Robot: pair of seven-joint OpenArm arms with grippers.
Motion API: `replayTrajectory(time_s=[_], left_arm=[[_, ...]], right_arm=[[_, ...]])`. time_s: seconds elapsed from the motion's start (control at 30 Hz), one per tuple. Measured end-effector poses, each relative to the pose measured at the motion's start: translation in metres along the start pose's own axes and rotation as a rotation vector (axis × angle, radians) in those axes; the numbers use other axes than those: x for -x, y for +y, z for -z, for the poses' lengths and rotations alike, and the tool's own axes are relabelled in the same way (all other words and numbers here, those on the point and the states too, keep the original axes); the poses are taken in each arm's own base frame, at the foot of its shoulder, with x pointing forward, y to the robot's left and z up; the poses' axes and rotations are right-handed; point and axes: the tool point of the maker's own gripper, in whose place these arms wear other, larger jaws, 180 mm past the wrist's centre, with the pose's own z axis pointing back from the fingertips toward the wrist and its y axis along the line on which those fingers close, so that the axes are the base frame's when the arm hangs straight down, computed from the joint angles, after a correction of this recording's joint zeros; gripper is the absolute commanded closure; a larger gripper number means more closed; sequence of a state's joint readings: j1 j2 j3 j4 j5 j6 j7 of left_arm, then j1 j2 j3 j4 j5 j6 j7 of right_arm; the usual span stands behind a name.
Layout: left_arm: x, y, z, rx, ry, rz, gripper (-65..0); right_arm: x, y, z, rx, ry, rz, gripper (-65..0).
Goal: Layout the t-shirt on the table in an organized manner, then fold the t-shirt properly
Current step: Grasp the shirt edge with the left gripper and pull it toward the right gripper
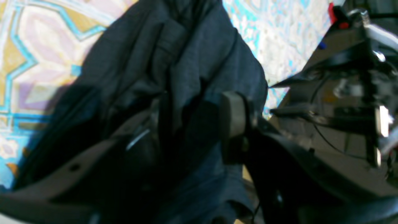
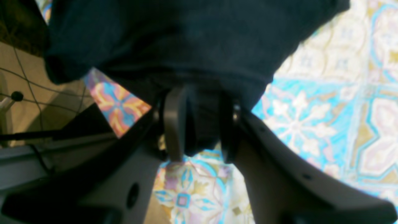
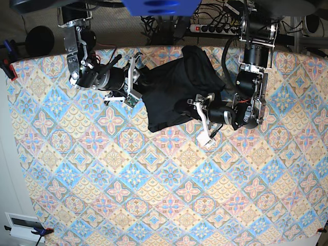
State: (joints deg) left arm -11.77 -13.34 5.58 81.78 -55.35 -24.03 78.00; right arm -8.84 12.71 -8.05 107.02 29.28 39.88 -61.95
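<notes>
The black t-shirt (image 3: 174, 87) lies bunched at the far middle of the patterned table (image 3: 154, 195), between my two arms. My right gripper (image 3: 134, 82) is at the shirt's left edge. In the right wrist view this gripper (image 2: 202, 124) is shut on a fold of the t-shirt (image 2: 186, 37), which hangs lifted above the table (image 2: 326, 124). My left gripper (image 3: 199, 120) is at the shirt's lower right edge. In the left wrist view the t-shirt (image 1: 174, 62) fills the space between that gripper's (image 1: 192, 124) fingers; whether the pads press it I cannot tell.
Cables and a power strip (image 3: 215, 25) lie behind the table's far edge. A red and blue clamp (image 3: 7, 61) grips the left edge. The arm's dark base and wiring (image 1: 342, 102) stand off the table's edge in the left wrist view.
</notes>
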Motion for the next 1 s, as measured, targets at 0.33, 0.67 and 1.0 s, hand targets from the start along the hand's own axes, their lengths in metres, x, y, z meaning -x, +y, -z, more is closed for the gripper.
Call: replayTrajectory(time_s=[0.33,0.67,1.0], left_arm=[[0.009,0.024,0.005,-0.040,0.019,-0.057,0.0],[-0.038,0.034,-0.024,-0.060,-0.121,-0.061,0.0],[-0.047,0.039,-0.028,-0.100,-0.117,-0.033,0.0]], right_arm=[[-0.031,0.017,0.013,-0.070,-0.041,-0.100,-17.6],[0.015,-0.009,0.025,0.032,0.151,-0.126,-17.6],[0.017,-0.012,0.025,0.049,0.162,-0.137,-17.6]])
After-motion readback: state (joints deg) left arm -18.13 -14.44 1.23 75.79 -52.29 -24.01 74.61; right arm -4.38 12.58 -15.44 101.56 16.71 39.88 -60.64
